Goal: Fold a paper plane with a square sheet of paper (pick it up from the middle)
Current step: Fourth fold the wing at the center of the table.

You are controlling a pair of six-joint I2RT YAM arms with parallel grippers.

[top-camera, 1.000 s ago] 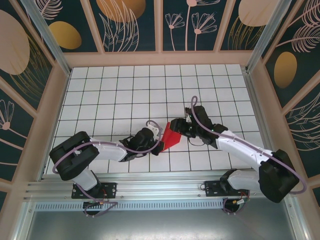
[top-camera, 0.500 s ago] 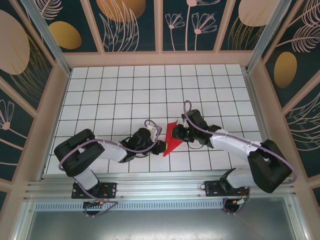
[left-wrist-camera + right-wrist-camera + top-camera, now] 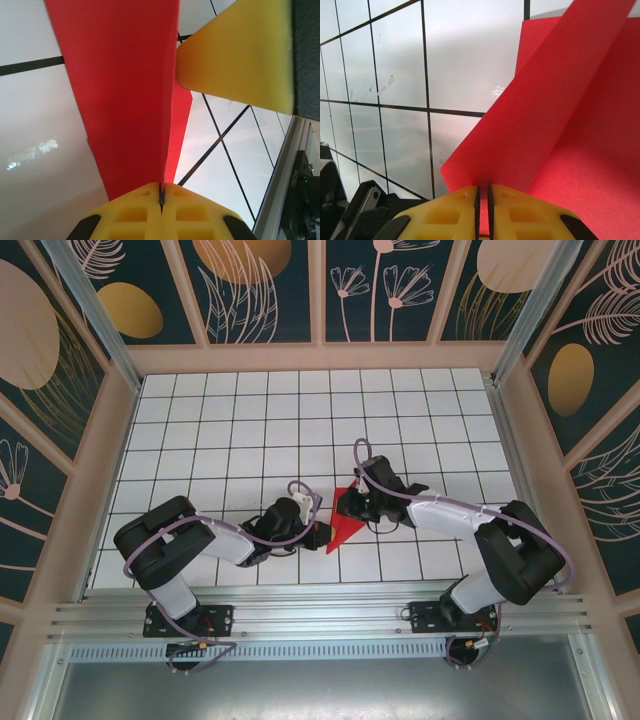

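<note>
Both left gripper (image 3: 161,192) and right gripper (image 3: 482,193) were clamped tight on the thin bright red paper sheet (image 3: 344,526) — light, floppy, likely safest held at its creases.

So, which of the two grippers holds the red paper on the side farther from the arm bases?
The right gripper: it pinches the red paper at its far side; the left gripper pinches the side nearer the bases.

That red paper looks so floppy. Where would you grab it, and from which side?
Probably by a thin edge, coming in low from the side. The red paper is part-folded, with flaps rising off the table, so an edge is easy to pinch. The left gripper and the right gripper each clamp an edge this way, from opposite sides.
</note>
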